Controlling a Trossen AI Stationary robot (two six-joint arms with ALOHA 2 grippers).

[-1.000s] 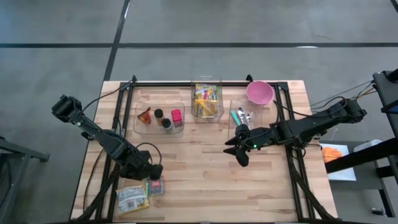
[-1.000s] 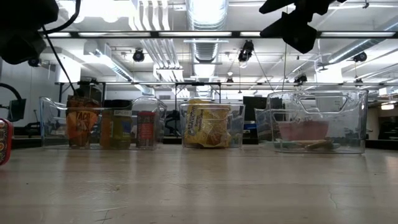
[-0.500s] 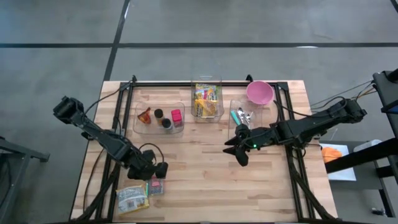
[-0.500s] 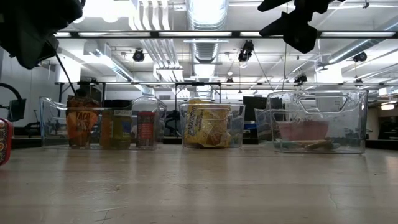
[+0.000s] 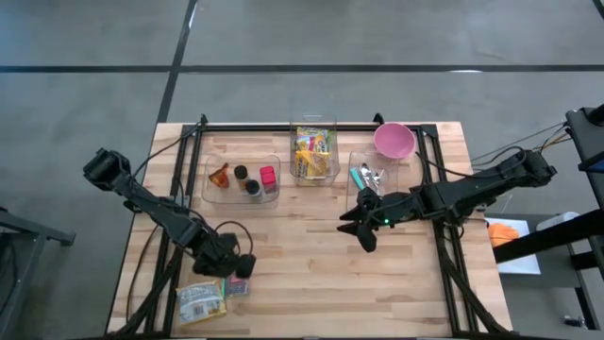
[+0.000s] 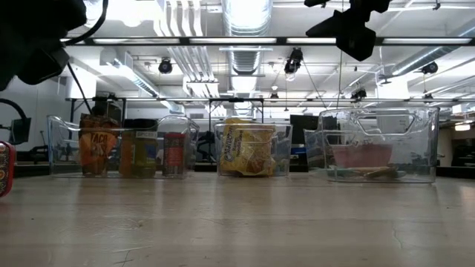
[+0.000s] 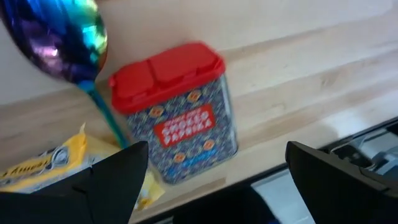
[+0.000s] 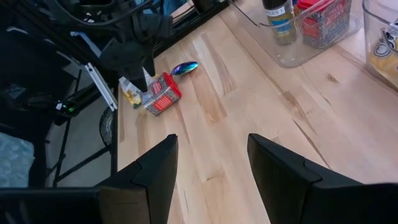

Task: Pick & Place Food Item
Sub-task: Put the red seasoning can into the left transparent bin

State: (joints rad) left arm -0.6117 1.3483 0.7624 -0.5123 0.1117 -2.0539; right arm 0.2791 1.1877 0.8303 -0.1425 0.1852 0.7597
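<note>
Paprika tin [image 7: 173,112]: red lid, patterned sides, lying on the wooden table [image 5: 311,255] near its front left corner; not held. Also seen at [image 8: 160,93].
Iridescent spoon [image 7: 62,37]: just beside the tin.
Yellow packet [image 5: 200,300]: next to the tin, at the table edge.
Left gripper [image 5: 241,266]: above the tin, fingers spread wide, holding nothing.
Right gripper [image 5: 359,227]: raised over the table's middle right, fingers parted, empty.
Three clear bins: along the far side; the left bin [image 5: 243,179] holds jars, the middle bin [image 5: 314,151] yellow packets, the right bin [image 5: 368,175] utensils.
Pink bowl [image 5: 394,140]: beside the right bin.
</note>
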